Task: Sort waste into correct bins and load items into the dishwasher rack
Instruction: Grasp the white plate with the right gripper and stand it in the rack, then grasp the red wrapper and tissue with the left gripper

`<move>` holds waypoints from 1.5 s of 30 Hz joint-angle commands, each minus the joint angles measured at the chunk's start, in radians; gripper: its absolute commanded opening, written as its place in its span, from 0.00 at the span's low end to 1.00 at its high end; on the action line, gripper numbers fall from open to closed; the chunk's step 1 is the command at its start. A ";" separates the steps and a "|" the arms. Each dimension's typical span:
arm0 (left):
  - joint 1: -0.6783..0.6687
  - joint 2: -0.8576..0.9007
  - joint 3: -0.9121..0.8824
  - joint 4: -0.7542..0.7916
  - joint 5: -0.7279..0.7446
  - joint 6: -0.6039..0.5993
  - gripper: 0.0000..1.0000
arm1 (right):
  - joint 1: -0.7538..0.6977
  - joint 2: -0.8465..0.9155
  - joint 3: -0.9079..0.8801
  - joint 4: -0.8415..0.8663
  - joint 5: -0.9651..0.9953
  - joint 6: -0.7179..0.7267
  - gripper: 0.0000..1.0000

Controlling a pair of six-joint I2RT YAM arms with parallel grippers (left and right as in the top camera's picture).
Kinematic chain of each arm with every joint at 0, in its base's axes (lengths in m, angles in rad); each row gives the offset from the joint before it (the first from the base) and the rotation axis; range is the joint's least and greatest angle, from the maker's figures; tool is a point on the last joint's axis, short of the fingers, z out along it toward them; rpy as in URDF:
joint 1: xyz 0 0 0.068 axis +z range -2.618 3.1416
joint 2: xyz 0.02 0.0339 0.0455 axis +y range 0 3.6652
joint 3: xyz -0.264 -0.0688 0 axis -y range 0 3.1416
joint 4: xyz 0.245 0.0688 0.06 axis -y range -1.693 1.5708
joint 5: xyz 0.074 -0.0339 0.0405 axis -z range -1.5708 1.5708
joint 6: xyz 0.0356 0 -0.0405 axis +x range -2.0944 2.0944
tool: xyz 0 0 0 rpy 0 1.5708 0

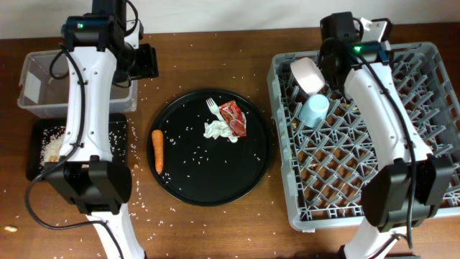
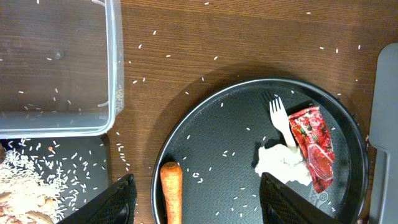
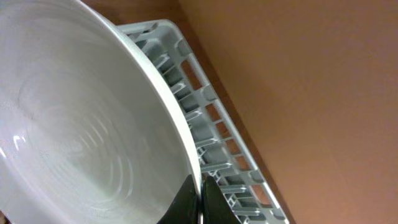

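My right gripper (image 3: 202,199) is shut on the rim of the white plate. In the overhead view the small white bowl (image 1: 307,74) lies on its side at the far left corner of the grey dishwasher rack (image 1: 424,65). The light-blue cup (image 1: 315,109) lies in the rack just below. My left gripper (image 2: 202,205) is open and empty above the orange carrot (image 2: 171,196). The carrot (image 1: 158,150), white napkin (image 1: 215,130) and red-and-white wrapper (image 1: 233,117) lie on the round black tray (image 1: 215,200). The plate is over the rack.
The clear tub (image 1: 43,86) stands at the far left, with the shallow black tray (image 1: 115,126) holding a rice heap (image 1: 54,144) in front of it. A white plastic fork (image 1: 213,108) lies by the napkin. Rice grains are scattered over the table and round tray.
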 commanded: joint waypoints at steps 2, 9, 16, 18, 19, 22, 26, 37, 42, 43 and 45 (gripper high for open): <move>0.003 -0.007 0.011 0.002 -0.011 0.013 0.63 | 0.000 0.016 -0.037 0.035 -0.045 -0.014 0.04; 0.003 -0.007 0.011 0.002 -0.011 0.013 0.63 | 0.000 0.015 -0.037 0.061 -0.050 -0.014 0.79; 0.003 -0.007 0.011 -0.002 -0.011 0.013 0.68 | 0.087 -0.073 0.262 -0.132 -0.504 -0.089 0.83; 0.003 -0.007 0.011 -0.006 -0.011 0.013 0.68 | 0.148 -0.073 0.331 -0.165 -0.572 -0.089 0.83; 0.003 -0.007 0.011 -0.008 -0.011 0.013 0.69 | 0.190 -0.073 0.335 -0.164 -0.632 -0.089 0.83; 0.005 -0.007 0.011 -0.010 -0.012 0.013 0.69 | 0.281 -0.037 0.318 -0.164 -0.756 -0.054 0.83; 0.002 -0.007 0.010 -0.042 0.007 0.045 0.73 | 0.347 0.081 0.311 -0.176 -0.937 0.014 0.83; -0.438 0.139 -0.233 0.092 0.028 0.646 0.99 | -0.129 0.011 0.351 -0.337 -1.225 -0.011 0.86; -0.551 0.279 -0.233 0.147 -0.032 0.679 0.99 | -0.144 0.011 0.351 -0.373 -1.221 -0.036 0.86; -0.556 0.294 -0.233 0.160 -0.055 0.679 0.99 | -0.144 0.011 0.351 -0.375 -1.220 -0.036 0.86; -0.557 0.329 -0.233 0.198 -0.079 0.671 0.99 | -0.144 0.011 0.351 -0.375 -1.220 -0.036 0.86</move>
